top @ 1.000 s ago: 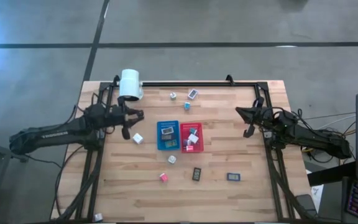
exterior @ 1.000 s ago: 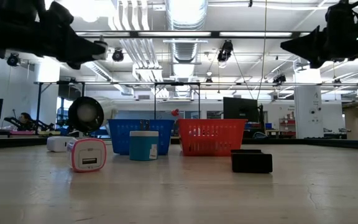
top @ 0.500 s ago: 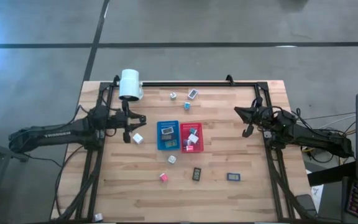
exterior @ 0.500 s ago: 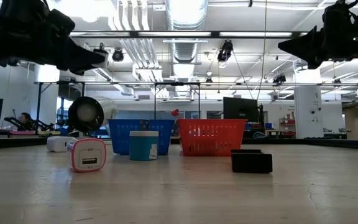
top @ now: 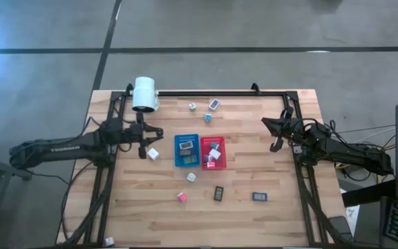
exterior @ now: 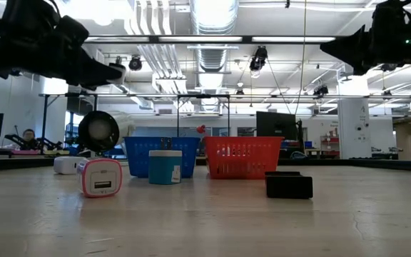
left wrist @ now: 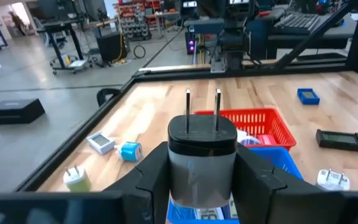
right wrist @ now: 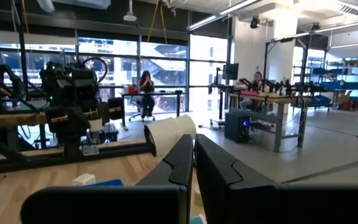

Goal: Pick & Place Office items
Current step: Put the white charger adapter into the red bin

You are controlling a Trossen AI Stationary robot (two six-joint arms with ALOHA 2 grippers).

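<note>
A white and black plug adapter (left wrist: 201,158) sits clamped between the jaws of the left gripper (left wrist: 202,180), its two prongs pointing away from the wrist. In the high view this gripper (top: 142,144) hangs above the tabletop (top: 150,207) just left of a small white cube (top: 153,153), with the big white cylinder (top: 144,94) behind it at the rear rail.

The blue tray (top: 186,150) and the red tray (top: 213,152) stand side by side, touching, near the middle, each holding a few small items. Behind them, near the rear edge, lie three small items (top: 204,109). In front of the trays lie a white cube (top: 191,177), a pink cube (top: 182,196) and two dark flat rectangles (top: 219,193) (top: 258,196), well apart from one another. Except for a small white item at its left end, the front strip of the tabletop beyond them is bare wood, as is the stretch between the red tray and the right edge.

The right gripper (top: 276,133) waits over that right side, near the rear, its jaws pressed together on nothing.

In the low view the pink cube (exterior: 99,177) and a teal cube (exterior: 165,166) stand in front of the blue tray (exterior: 138,153).
</note>
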